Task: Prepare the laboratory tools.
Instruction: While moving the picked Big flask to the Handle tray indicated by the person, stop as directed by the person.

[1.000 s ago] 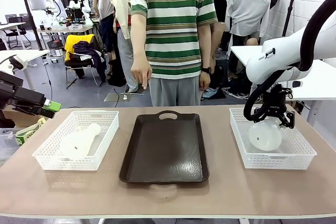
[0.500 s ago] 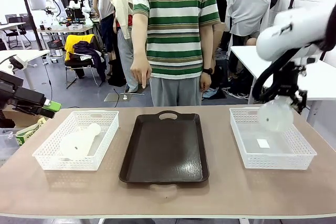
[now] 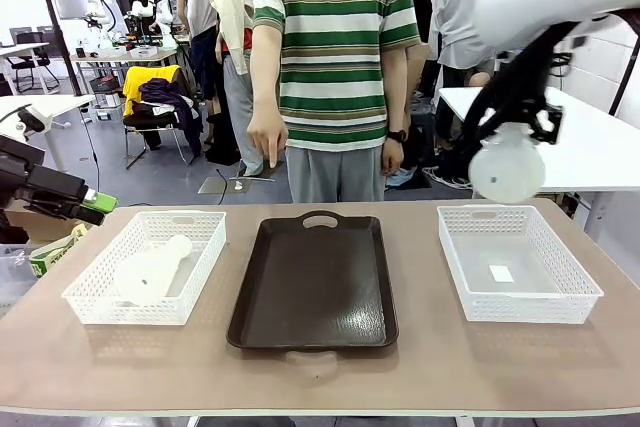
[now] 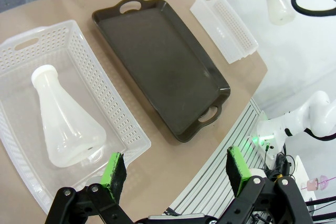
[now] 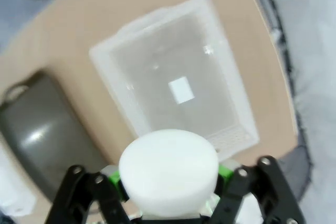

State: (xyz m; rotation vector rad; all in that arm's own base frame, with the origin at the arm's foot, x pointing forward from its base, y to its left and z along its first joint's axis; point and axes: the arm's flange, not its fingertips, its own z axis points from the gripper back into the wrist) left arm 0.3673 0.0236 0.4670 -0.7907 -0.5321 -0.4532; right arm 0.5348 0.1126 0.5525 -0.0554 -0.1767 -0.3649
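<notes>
Flask (image 3: pixel 507 169) — a second ago down in the right basket (image 3: pixel 530 309), now lifted high above it, neck pinched by the right gripper (image 3: pixel 521 127). Probably bound for the tray (image 3: pixel 312 287). The second flask (image 3: pixel 150 269) lies in the left basket (image 3: pixel 130 312) — left gripper (image 4: pixel 176 166) fingers spread wide.

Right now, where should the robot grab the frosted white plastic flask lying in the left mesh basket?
Probably by its short cylindrical neck, from above. The frosted white conical plastic flask lies on its side, its base looks too wide, and the white mesh basket walls block a sideways approach.
</notes>
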